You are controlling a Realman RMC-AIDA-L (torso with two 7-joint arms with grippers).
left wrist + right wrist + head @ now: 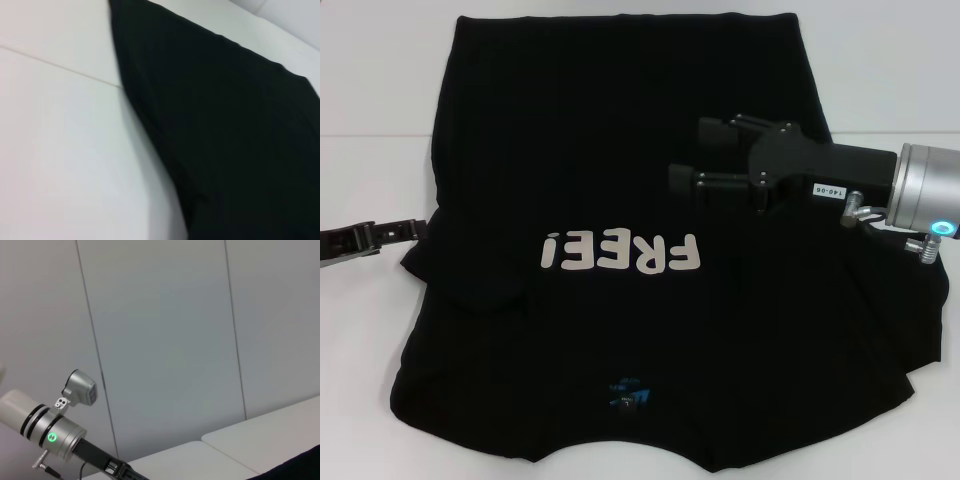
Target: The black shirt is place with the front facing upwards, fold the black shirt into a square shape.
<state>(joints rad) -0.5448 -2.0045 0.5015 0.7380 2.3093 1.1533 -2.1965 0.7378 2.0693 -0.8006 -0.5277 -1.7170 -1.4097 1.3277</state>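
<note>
The left gripper (412, 229) sat at the left edge of the black shirt (620, 180), its tip touching the cloth there; whether it was clenched could not be told. The shirt lay spread flat on the white table (370, 90), lettering up. The right gripper (692, 154) hovered over the shirt's right half, fingers parted, holding nothing.

The right gripper (702, 152) is showing black fingers, a silver wrist, a glowing cyan ring and a white "T40.06" label.
</note>
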